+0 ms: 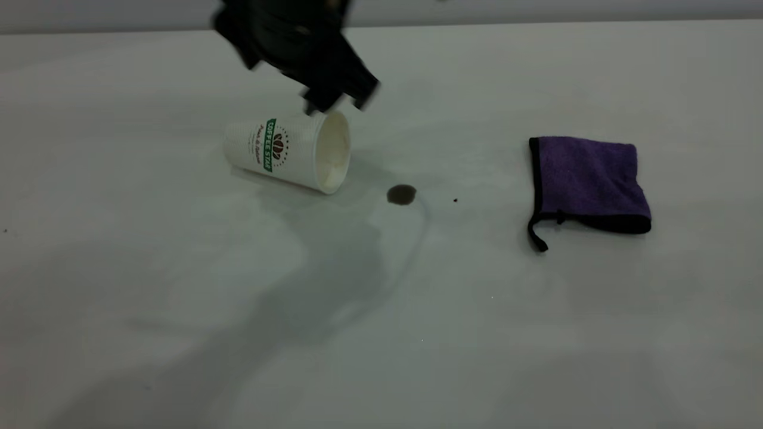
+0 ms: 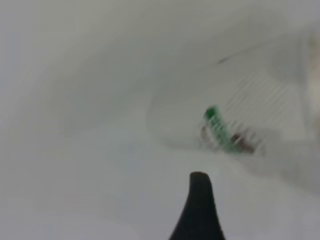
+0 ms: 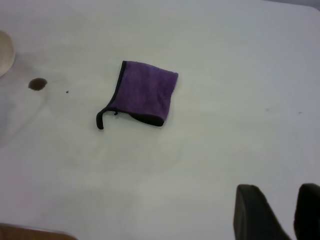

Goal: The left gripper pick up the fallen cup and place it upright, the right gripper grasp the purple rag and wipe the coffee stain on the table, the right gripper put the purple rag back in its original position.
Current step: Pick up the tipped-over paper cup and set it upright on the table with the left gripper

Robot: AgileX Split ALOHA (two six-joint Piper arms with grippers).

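The cup (image 1: pixel 286 150) lies on its side on the table (image 1: pixel 179 310), with its cream mouth facing right. It also shows blurred in the left wrist view (image 2: pixel 240 120). My left gripper (image 1: pixel 341 101) hangs just above the cup's rim, open and empty. In its own view only one of its fingers (image 2: pixel 199 205) shows. The coffee stain (image 1: pixel 401 194) sits on the table just right of the cup's mouth. The purple rag (image 1: pixel 587 182) lies folded at the right. My right gripper (image 3: pixel 280 202) is far from the purple rag (image 3: pixel 145 92), its fingers a little apart and empty. It is out of the exterior view.
A tiny black speck (image 1: pixel 455 200) lies between the coffee stain and the rag. A faint shadow curves forward from the stain. The table's far edge (image 1: pixel 536 22) runs along the top of the exterior view.
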